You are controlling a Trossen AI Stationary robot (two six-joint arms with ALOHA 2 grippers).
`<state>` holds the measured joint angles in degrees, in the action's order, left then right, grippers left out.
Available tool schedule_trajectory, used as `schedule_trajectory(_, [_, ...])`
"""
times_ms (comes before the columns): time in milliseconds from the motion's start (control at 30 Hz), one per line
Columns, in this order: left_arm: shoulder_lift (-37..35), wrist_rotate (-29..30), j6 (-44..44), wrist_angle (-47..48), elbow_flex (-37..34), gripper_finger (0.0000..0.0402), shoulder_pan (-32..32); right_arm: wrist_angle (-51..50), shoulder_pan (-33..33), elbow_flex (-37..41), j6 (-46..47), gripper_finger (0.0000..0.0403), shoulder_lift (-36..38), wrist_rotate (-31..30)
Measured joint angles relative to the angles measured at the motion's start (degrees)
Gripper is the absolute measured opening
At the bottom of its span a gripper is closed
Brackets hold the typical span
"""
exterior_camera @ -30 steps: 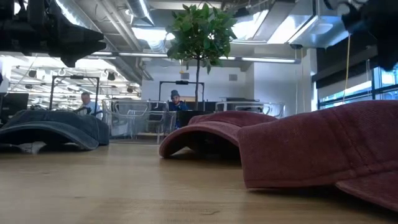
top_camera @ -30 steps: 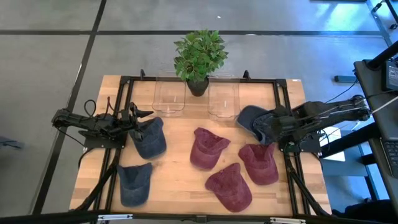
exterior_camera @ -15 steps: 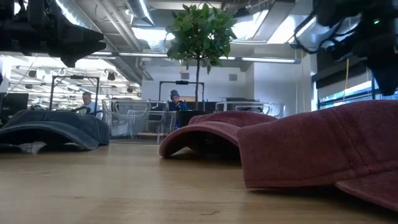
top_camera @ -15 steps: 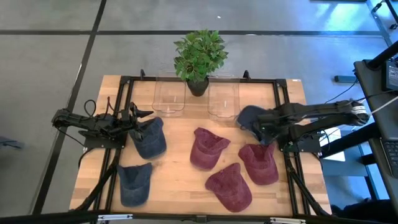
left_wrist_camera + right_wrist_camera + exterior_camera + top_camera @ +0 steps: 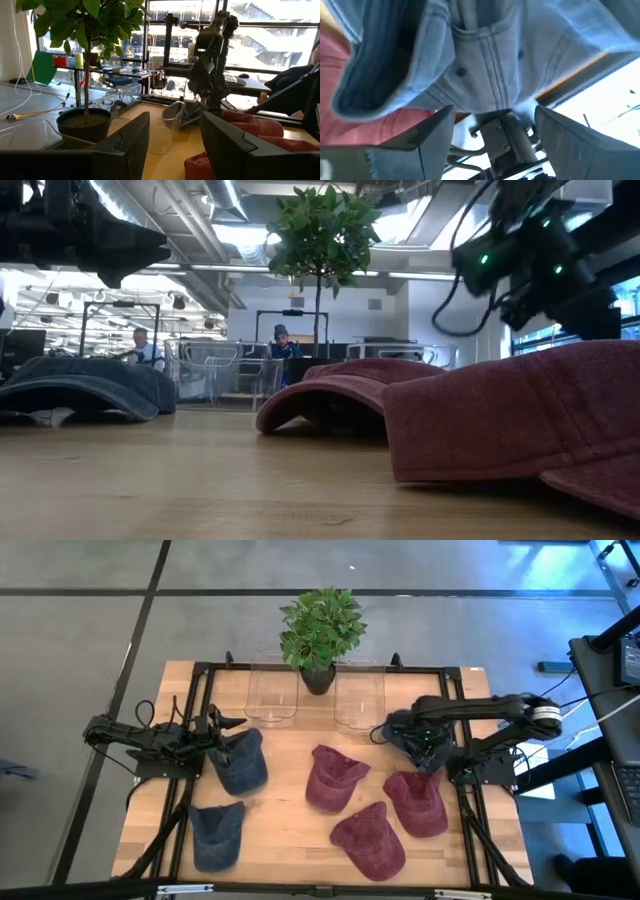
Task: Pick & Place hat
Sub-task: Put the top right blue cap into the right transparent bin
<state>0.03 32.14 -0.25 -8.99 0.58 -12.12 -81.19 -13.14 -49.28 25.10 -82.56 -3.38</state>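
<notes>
The job looks barely begun: both clear bins (image 5: 271,700) (image 5: 358,700) at the table's far edge appear empty, and no hat has been placed yet. The right gripper (image 5: 418,736) hangs over a blue hat (image 5: 398,727) just beside the nearer bin; its wrist view shows denim (image 5: 485,60) beyond the tips of the spread fingers (image 5: 420,137), so it does not hold the fabric yet. The left gripper (image 5: 222,728) waits, fingers parted and empty, directly above another blue hat (image 5: 240,762). By count: three maroon hats (image 5: 334,780) (image 5: 419,802) (image 5: 370,839) lie below and beside the right gripper, three blue hats including one (image 5: 217,832) nearest the table's front edge, two bins, and one potted plant (image 5: 320,630).
</notes>
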Motion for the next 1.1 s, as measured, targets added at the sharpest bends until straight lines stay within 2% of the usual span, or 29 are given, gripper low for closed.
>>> schedule_trajectory(167, [0.01, -0.02, -0.40, 0.23, 0.00, 0.0171, 0.02, 1.70, -2.07, 0.04, -6.11, 0.0257, -6.60, -2.18])
schedule_trajectory(300, [0.00, -0.04, -0.48, 0.23, 0.00, 0.0171, 0.02, 4.77, -3.80, 0.12, -8.79, 0.0242, -9.69, -1.71])
schedule_trajectory(733, [0.02, 1.02, -0.48, 0.21, 0.00, 0.0171, 0.00, 13.44, -7.56, 10.96, -11.90, 0.0192, -11.35, -1.48])
schedule_trajectory(900, [0.01, 2.70, -0.46, 0.21, 0.00, 0.0171, 0.01, 14.30, -8.09, 11.52, -11.06, 0.0134, -11.31, -1.65])
schedule_trajectory(1100, [0.00, 2.93, -0.46, 0.21, 0.00, 0.0171, 0.02, 14.45, -8.07, 11.50, -10.72, 0.0029, -11.31, -1.46])
